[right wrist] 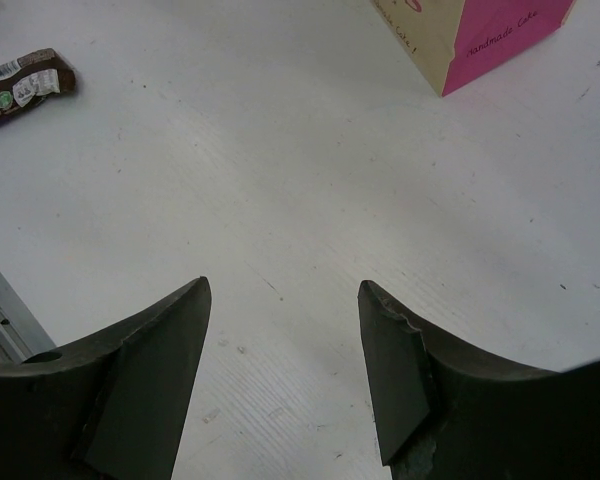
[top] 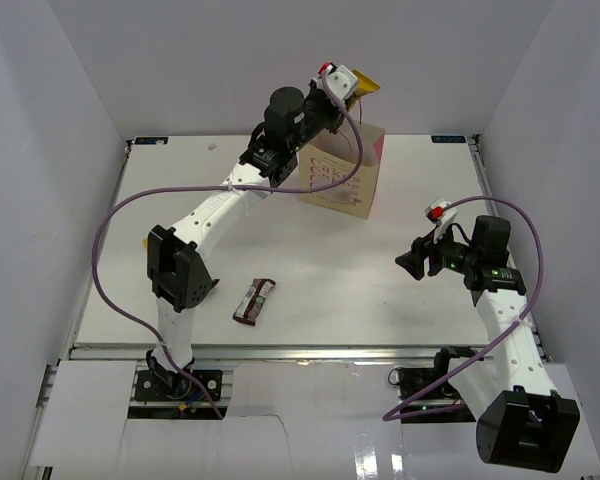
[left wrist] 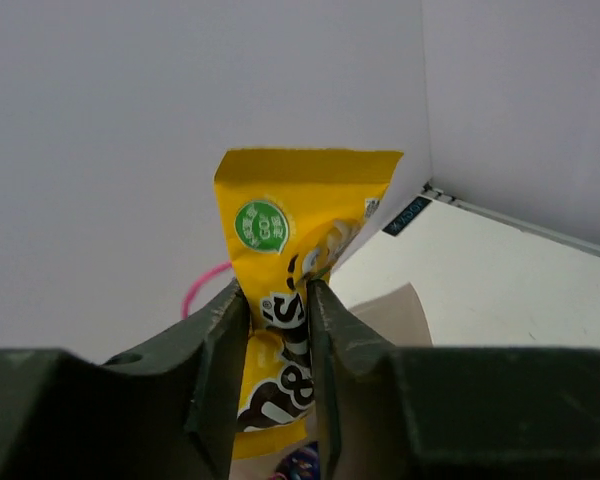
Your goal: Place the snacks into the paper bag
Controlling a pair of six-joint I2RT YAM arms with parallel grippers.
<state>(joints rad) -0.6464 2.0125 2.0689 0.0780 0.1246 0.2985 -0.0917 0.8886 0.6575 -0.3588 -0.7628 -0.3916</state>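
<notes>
My left gripper (top: 352,92) is shut on a yellow pack (left wrist: 300,240), held high above the open top of the paper bag (top: 342,172); the pack's end shows in the top view (top: 367,85). In the left wrist view a purple wrapper (left wrist: 302,466) shows below the pack, inside the bag, with a pink handle (left wrist: 205,285) at left. A brown bar (top: 255,300) lies on the table near the front left, also in the right wrist view (right wrist: 20,85). My right gripper (right wrist: 283,290) is open and empty above bare table, right of centre (top: 412,262). The bag's pink side shows in the right wrist view (right wrist: 500,30).
White walls enclose the table on three sides. The table's front edge rail (top: 300,352) runs in front of the arm bases. A purple cable (top: 105,260) loops left of the left arm.
</notes>
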